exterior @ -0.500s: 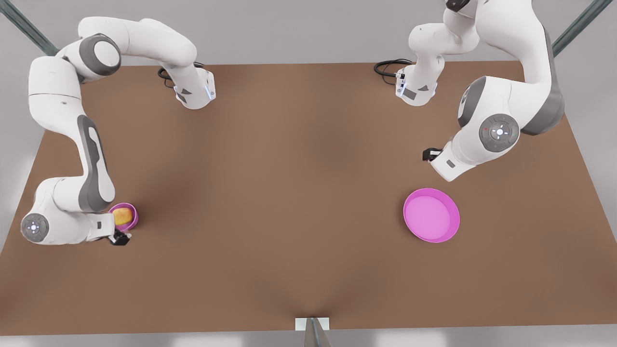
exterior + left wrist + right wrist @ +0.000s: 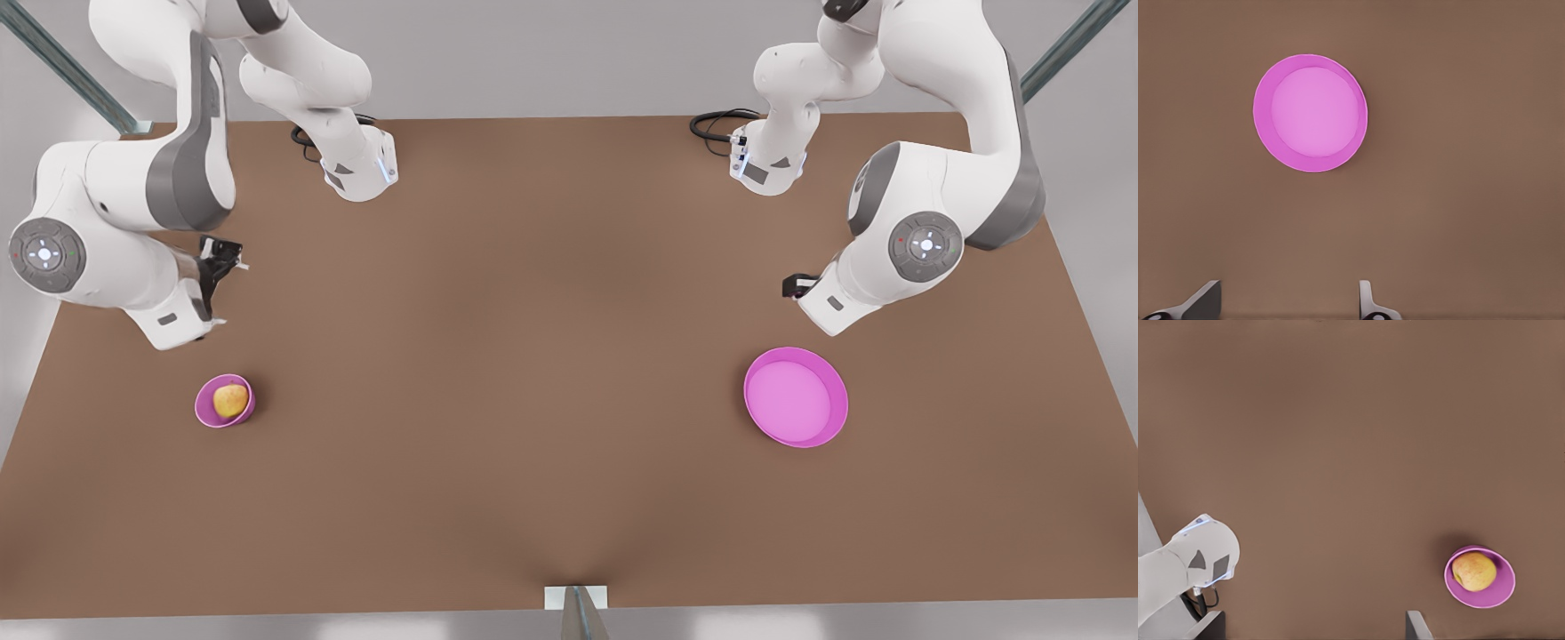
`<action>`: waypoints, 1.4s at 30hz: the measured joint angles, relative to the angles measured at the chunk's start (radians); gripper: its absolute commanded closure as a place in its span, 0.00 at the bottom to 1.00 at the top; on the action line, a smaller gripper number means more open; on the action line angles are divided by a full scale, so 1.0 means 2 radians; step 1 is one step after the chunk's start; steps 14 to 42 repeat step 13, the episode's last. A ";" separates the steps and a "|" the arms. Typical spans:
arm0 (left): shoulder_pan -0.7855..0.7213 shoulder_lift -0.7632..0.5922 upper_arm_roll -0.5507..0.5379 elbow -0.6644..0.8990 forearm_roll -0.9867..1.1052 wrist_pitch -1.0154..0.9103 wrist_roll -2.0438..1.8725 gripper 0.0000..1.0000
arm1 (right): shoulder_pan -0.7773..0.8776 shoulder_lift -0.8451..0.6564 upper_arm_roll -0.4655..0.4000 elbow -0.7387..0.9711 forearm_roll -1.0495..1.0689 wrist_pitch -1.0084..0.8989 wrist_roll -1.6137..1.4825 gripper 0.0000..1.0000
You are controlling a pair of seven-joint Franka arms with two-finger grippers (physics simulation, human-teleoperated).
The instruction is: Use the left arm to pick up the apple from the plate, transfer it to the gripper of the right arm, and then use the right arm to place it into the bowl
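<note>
The yellow-red apple (image 2: 231, 400) lies inside the small pink bowl (image 2: 203, 411) at the front view's left; the right wrist view shows the apple (image 2: 1473, 571) and the bowl (image 2: 1501, 590) too. My right gripper (image 2: 218, 267) hangs open well above and behind the bowl, its fingertips (image 2: 1417, 625) wide apart with nothing between them. The wide pink plate (image 2: 796, 396) sits bare at the front view's right, and the plate (image 2: 1310, 113) fills part of the left wrist view. My left gripper (image 2: 794, 285) waits open behind the plate, holding nothing.
Both arm bases (image 2: 360, 169) (image 2: 766, 164) stand at the table's far edge with black cables beside them. Brown tabletop (image 2: 533, 356) stretches between bowl and plate. A small white bracket (image 2: 576, 597) sits at the near edge.
My right arm has risen and drawn back from the bowl toward the far side, leaving the apple lying in the bowl. The left arm has barely shifted.
</note>
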 measured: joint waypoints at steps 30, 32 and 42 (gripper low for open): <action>-0.001 0.000 -0.001 0.000 -0.001 0.000 0.001 0.00 | 0.003 -0.009 -0.002 0.001 0.020 0.007 0.276 0.00; -0.001 0.000 -0.001 0.000 -0.001 0.000 0.001 0.00 | 0.003 -0.009 -0.002 0.001 0.020 0.007 0.276 0.00; -0.001 0.000 -0.001 0.000 -0.001 0.000 0.001 0.00 | 0.003 -0.009 -0.002 0.001 0.020 0.007 0.276 0.00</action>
